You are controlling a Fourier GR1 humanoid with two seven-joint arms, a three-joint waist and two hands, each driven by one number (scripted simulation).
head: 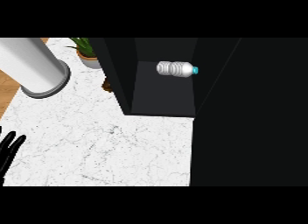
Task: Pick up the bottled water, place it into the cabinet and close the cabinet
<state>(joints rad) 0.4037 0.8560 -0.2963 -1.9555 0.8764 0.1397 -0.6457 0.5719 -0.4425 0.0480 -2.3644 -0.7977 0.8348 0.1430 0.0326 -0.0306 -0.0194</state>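
Bottled water [177, 69] seemingly flat inside the cabinet [163, 98], interior dark.

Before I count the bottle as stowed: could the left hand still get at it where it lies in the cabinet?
Probably not directly. The left hand rests open at the counter's lower left edge; the bottle lies on its side deep in the cabinet, whose left wall stands between them.

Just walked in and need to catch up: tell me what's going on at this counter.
The bottled water lies on its side inside the black cabinet, so the placing looks done. No hand is on it. The left hand rests open at the lower left edge over the marble counter. The right hand is not visible.
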